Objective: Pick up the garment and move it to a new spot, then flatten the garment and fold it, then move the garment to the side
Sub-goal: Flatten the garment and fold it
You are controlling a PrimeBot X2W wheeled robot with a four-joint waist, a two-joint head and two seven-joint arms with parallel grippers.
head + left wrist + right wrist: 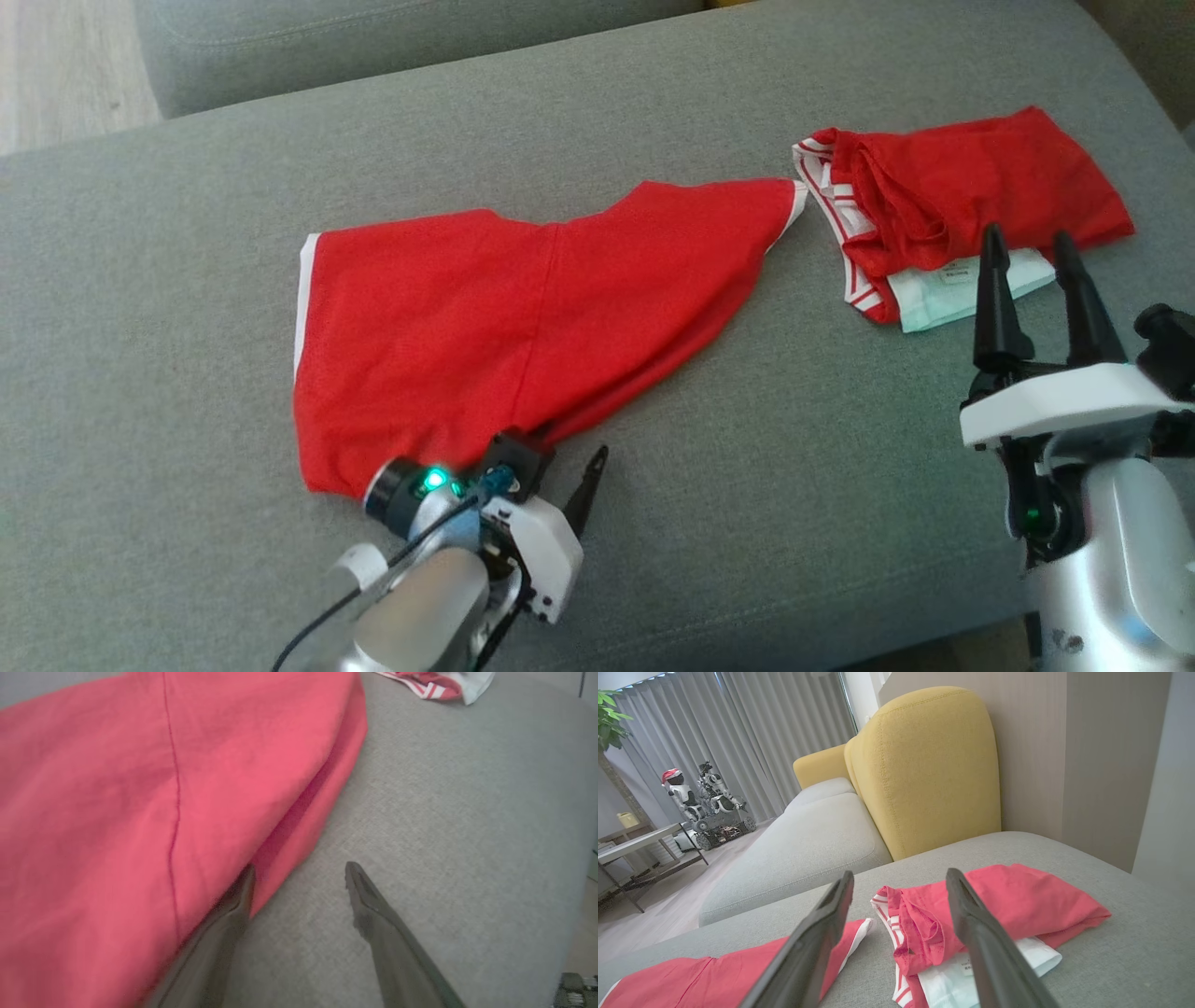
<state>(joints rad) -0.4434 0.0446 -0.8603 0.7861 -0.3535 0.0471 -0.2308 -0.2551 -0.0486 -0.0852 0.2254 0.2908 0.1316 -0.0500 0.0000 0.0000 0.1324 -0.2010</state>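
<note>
The left end effector [300,870] stands wide open and holds nothing: one finger [233,914] touches the near edge of the red garment [485,327], the other is over the bare grey sofa cushion [747,448]; the garment lies spread flat ahead of it and to its left. The right end effector [1028,238] is also wide open and empty; just beyond its fingertips lies a second, crumpled red garment [952,177] with a striped waistband, overlapping a pale packet [943,294].

Both wide open: left hand [560,457] low and angled rightward, right hand [1027,233] upright at lower right.
</note>
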